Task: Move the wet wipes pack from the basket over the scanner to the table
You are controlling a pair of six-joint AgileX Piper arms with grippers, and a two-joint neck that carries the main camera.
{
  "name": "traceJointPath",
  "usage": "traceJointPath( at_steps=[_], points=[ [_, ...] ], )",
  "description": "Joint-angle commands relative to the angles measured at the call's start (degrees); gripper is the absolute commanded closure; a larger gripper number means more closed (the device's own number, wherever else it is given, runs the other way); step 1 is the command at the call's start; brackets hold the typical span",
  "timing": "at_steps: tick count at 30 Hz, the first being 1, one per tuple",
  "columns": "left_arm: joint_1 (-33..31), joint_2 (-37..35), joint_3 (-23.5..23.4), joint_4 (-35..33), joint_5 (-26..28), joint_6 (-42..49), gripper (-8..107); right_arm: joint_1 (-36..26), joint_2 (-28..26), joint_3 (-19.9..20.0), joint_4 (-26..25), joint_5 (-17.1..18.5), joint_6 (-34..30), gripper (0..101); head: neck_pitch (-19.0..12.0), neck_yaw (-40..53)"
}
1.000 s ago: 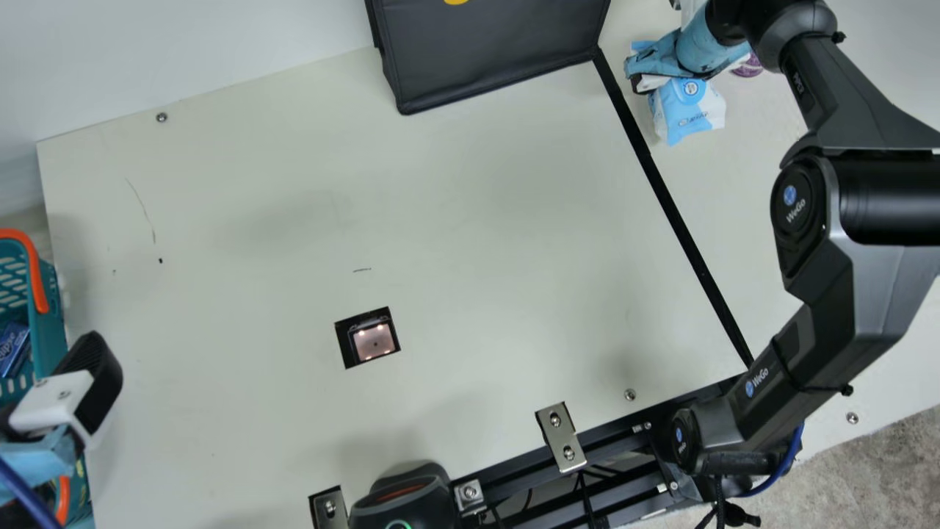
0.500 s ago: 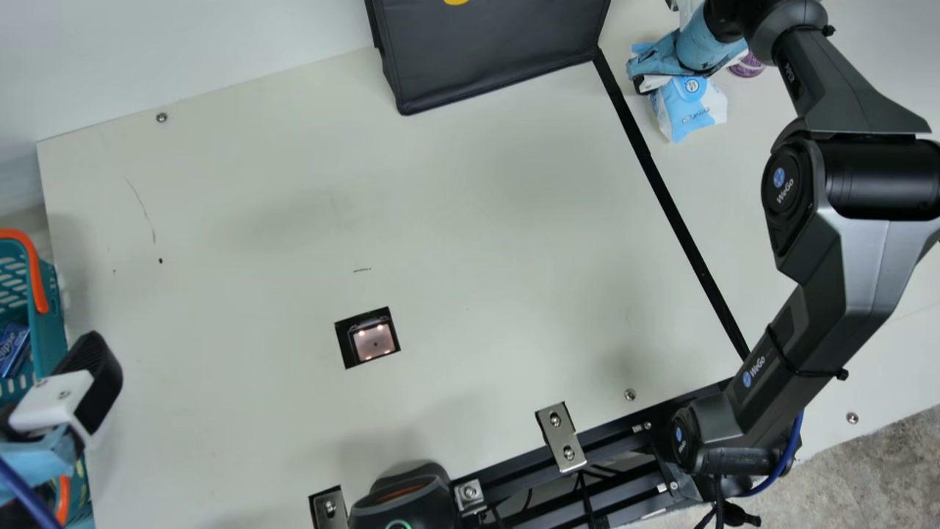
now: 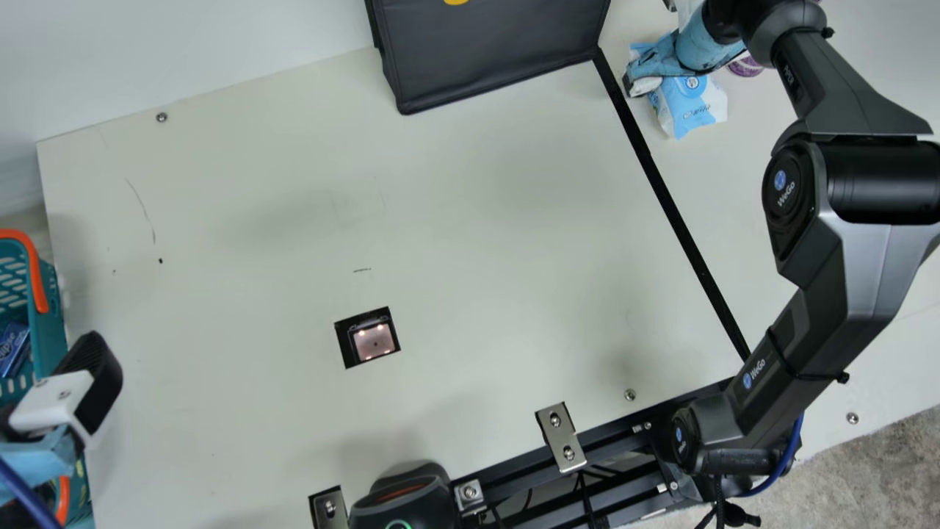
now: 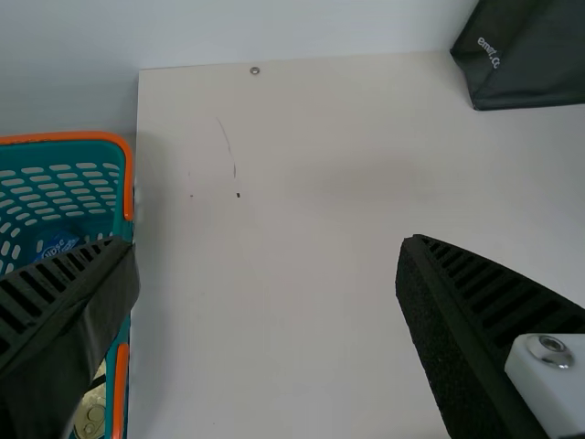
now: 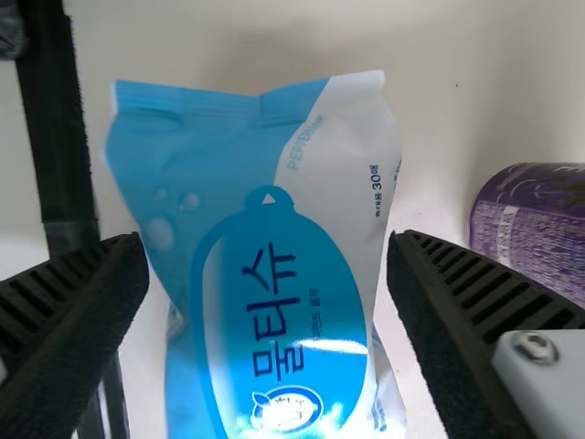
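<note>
The wet wipes pack (image 3: 694,110) rests on the cream surface (image 3: 477,184) past the black strip (image 3: 675,213), well apart from the basket. The right hand (image 5: 267,242) is released, its fingers spread to either side of the blue-and-white wrapper (whether either one brushes it cannot be told). A purple container (image 5: 535,229) lies beside the pack, just outside the hand's reach. Across the strip, a black bag (image 3: 492,51) sits at the far side, while the scanner (image 3: 373,342) shows its lit window in the surface, between pack and basket. At the opposite end, the teal basket (image 3: 50,330), with a blue packet (image 3: 13,349) inside, stands by the surface's edge, where the left hand (image 4: 267,245) is parted and grasping nothing. By all appearances the carrying and the setting down are still to come; whether the scan registered cannot be told. What comes next, in all likelihood, is for the right hand to take hold of the pack without nudging its purple neighbor.
</note>
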Motion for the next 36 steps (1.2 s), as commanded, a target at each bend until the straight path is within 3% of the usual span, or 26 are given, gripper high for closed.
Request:
traceJointPath(
  at_steps=[1, 10, 17, 25, 30, 31, 36],
  points=[
    [0.0, 0.0, 0.0, 0.0, 0.0, 0.0, 9, 0.3, -0.9, 0.4, -0.6, -0.6, 0.2, 6, -1.7, -0.1],
    [0.0, 0.0, 0.0, 0.0, 0.0, 0.0, 9, 2.8, -8.0, 2.8, -1.9, -0.8, 0.1, 6, -1.7, -0.1],
    [0.0, 0.0, 0.0, 0.0, 0.0, 0.0, 9, 6.5, -16.5, 5.3, -3.7, 4.2, 4.0, 6, -1.7, -0.1],
    [0.0, 0.0, 0.0, 0.0, 0.0, 0.0, 9, 12.2, -29.2, 10.2, -1.1, 10.7, 8.8, 6, -1.7, -0.1],
    [0.0, 0.0, 0.0, 0.0, 0.0, 0.0, 9, 17.1, -38.4, 14.1, 0.3, 12.9, 11.8, 6, -1.7, -0.1],
    [0.0, 0.0, 0.0, 0.0, 0.0, 0.0, 9, 15.5, -33.6, 13.0, 0.1, 12.7, 10.9, 6, -1.7, -0.1],
    [4.0, -1.1, -1.5, -1.1, 1.9, 2.1, 9, 17.4, -40.5, 14.9, 1.1, 14.3, 12.3, 6, -1.7, 5.2]
  ],
)
